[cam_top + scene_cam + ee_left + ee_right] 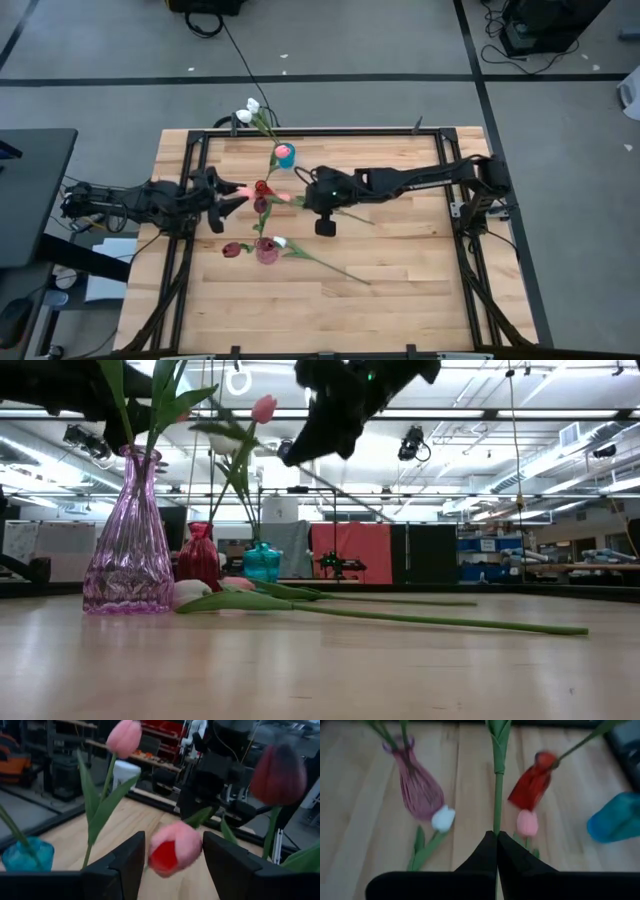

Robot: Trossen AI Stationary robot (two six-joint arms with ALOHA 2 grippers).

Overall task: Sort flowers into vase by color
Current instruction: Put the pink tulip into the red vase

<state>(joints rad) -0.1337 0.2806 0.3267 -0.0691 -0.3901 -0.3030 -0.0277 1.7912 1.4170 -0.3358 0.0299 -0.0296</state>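
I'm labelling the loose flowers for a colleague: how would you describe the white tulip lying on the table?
On the wooden table, find the pink glass vase, the one nearest the front edge. The white tulip lies flat with its head by that vase's base. The other loose tulip is pink and lies by the red vase.

arms: two, dark, jointed | left gripper [170, 865]: thick black blocky fingers | right gripper [496, 845]: black tapered fingers | right arm [400, 182]: small green light
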